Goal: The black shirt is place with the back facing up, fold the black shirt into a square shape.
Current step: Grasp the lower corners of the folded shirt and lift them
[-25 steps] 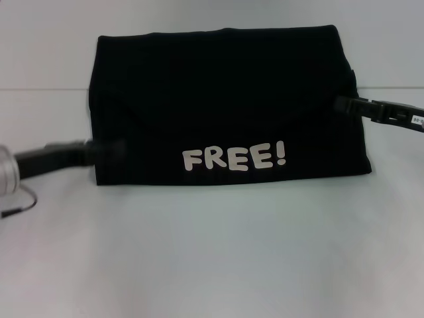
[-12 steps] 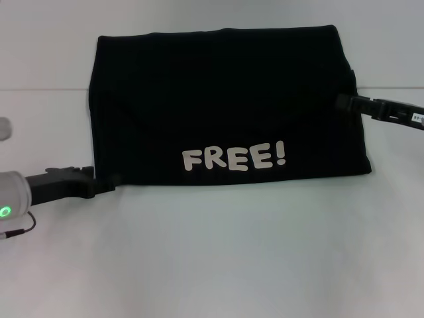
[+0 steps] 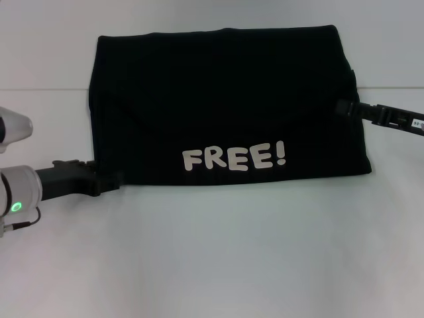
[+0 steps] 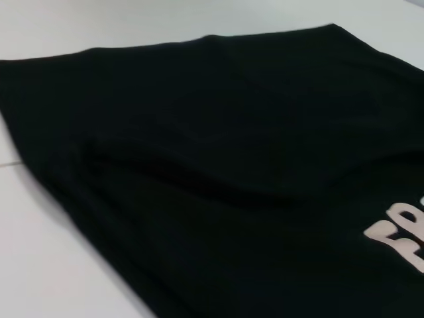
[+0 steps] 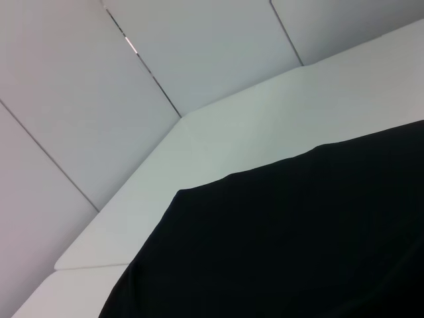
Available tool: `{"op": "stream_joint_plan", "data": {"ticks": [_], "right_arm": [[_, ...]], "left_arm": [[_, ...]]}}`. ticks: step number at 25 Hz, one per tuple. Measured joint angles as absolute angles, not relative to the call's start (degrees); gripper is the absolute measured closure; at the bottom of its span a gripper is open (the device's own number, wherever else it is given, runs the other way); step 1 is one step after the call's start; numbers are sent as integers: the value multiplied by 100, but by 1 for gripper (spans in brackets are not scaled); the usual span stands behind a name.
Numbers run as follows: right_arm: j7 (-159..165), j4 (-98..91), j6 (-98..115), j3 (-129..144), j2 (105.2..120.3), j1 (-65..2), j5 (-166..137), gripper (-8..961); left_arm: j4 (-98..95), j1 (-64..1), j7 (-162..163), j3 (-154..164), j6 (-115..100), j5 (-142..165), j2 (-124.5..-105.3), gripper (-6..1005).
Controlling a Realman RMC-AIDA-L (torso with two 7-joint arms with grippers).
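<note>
One large plain black fabric shirt (image 3: 225,106) lies folded into a wide rectangle in the middle of the surface, its longer sides running left to right, with a single line of off-white "FREE!" lettering (image 3: 234,158) showing near its front edge, a little right of centre. A soft diagonal crease crosses the upper layer from the left side toward the middle, and the right edge bulges slightly outward about halfway up. Two grippers are in view, one at each side of the shirt. The left gripper (image 3: 109,181), black and at the end of a pale arm with a silver-white wrist and one green light, sits low at the shirt's front left corner, touching the cloth; whether it is clenched on the fabric or released cannot be told. The right gripper (image 3: 342,106), slim and black, hovers above the shirt's right edge about halfway along it, and its state likewise cannot be told. The left wrist view shows folded black cloth, a raised fold line and part of the lettering. The flat white table (image 3: 218,252) has one faint seam running across it behind the shirt, and the right wrist view shows pale grey wall panels (image 5: 99,86) beyond the table's far edge.
</note>
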State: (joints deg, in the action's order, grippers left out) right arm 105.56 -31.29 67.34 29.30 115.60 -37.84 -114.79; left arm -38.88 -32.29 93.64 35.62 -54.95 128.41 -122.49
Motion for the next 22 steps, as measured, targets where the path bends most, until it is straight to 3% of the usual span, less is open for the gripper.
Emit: {"op": "stream_joint_plan", "data": {"ticks": [11,18,22], "right_arm": [[10522,-3129,6712,2911,11574,-3779,-11473,306],[10507,-3129,6652,2925,11565,-3771,-11487,308],[10545,-3129,6553,2969,11533,-3765,-11672,309]], "left_arm": [[-3838,-3242,9411,3575,-5400,12845,-12230,433],[-3826,-3267,9382,3616,-5398,12905,-12236,646],[-3826,-3298,9383,3619,-5397,12908,-12225,851]]}}
